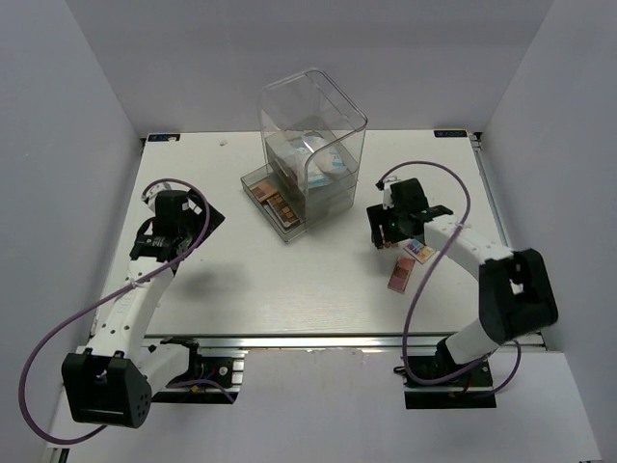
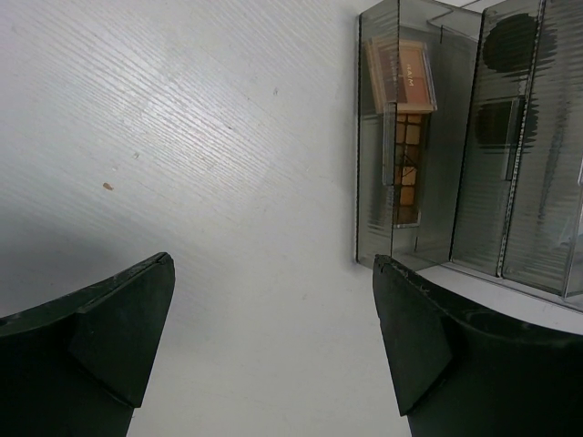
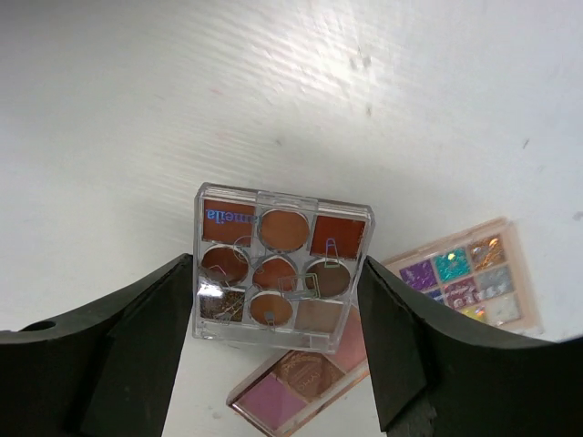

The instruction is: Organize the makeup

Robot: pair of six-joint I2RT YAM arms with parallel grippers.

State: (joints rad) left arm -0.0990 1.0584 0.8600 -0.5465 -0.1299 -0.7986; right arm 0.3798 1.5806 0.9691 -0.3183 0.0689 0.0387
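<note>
Item under inspection: the brown palette (image 3: 282,269), a clear square case of brown pans. It sits centre frame in the right wrist view, raised off the table (image 3: 182,109) and overlapping the pink palette (image 3: 301,378) lying below it. The multicolour palette (image 3: 460,278) lies flat at right of frame, just beside the pink one.

The right gripper (image 3: 273,300) has its jaws closed partway onto the case. One finger meets each side edge, so I judge it pinched and not merely straddled.

Step in hand, by my reading: carry this case to the open drawer (image 1: 275,207) at the foot of the drawer box (image 1: 313,145), upper centre of the top view. I would keep the case level and hold the squeeze, as the clear edges look slippery. I would approach from above the drawer and lower the case beside the long palette (image 2: 401,137) already lying there.

The left gripper (image 2: 271,273) has its jaws spread wide. It holds nothing and hangs over bare table near the drawer's corner.
</note>
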